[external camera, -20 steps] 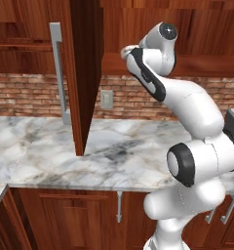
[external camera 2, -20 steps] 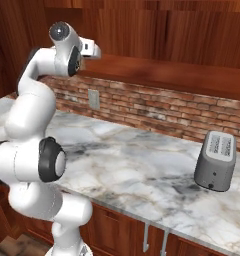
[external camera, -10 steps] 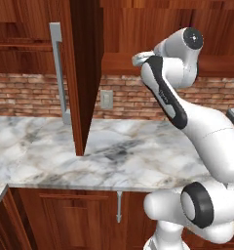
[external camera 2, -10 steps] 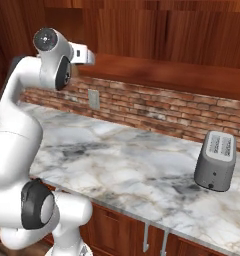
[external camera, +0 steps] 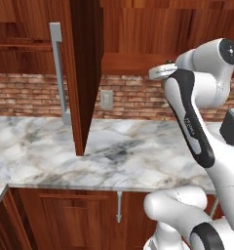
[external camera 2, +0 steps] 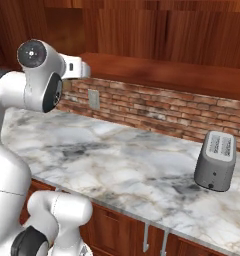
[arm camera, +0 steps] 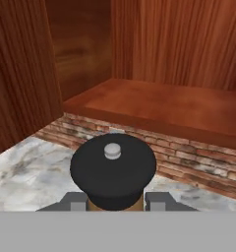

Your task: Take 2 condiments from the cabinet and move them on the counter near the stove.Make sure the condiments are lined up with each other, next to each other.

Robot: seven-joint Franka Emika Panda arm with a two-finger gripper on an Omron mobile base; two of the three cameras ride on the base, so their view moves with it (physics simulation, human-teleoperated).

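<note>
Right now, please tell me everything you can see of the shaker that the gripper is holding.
In the hand view, the shaker shows mostly its round, dark, domed top with a small pale grey knob in the middle. Just a thin strip of its brown body peeks out beneath the top. It sits between the fingers of the gripper, which press against it from both sides. It is held in the air above the marble counter, in front of the cabinet shelf. Its lower part is hidden.
</note>
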